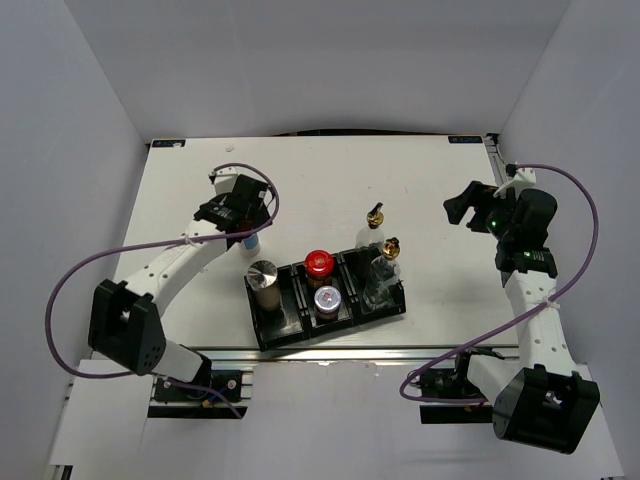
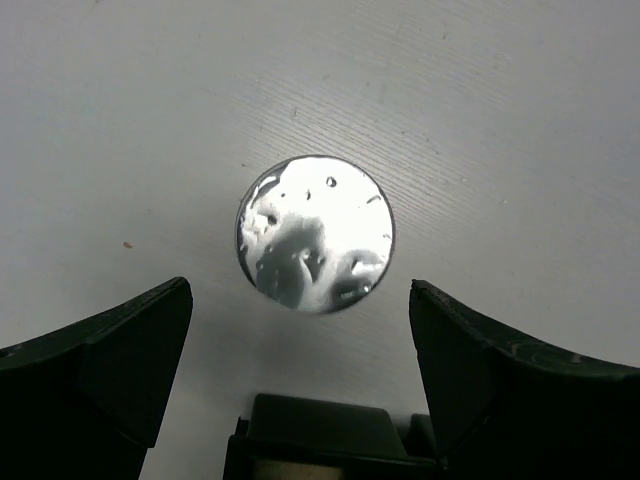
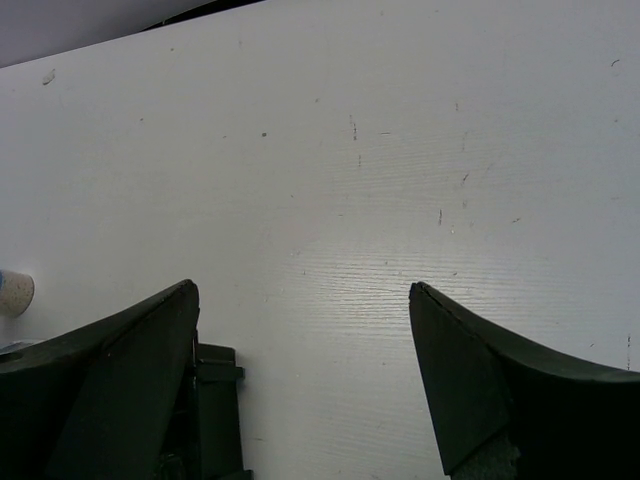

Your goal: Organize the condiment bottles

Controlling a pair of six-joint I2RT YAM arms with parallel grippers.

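A black three-compartment tray (image 1: 283, 338) sits mid-table. Its left compartment holds a silver-lidded shaker (image 1: 263, 275). The middle one holds the red-lidded dark jar (image 1: 319, 263) and a second silver-lidded shaker (image 1: 327, 299). The right one holds a clear glass bottle with a gold pourer (image 1: 382, 275). The other glass bottle (image 1: 372, 228) stands at the back of the same compartment. A third shaker (image 1: 250, 243) stands behind the tray's left end. My left gripper (image 1: 240, 215) is open above it, its silver lid (image 2: 315, 233) just ahead of the spread fingers (image 2: 300, 283). My right gripper (image 1: 466, 208) is open and empty at the right (image 3: 300, 285).
White walls close in the table at the back and both sides. Purple cables loop from both arms. A small pale object (image 3: 12, 292) shows at the left edge of the right wrist view; I cannot tell what it is.
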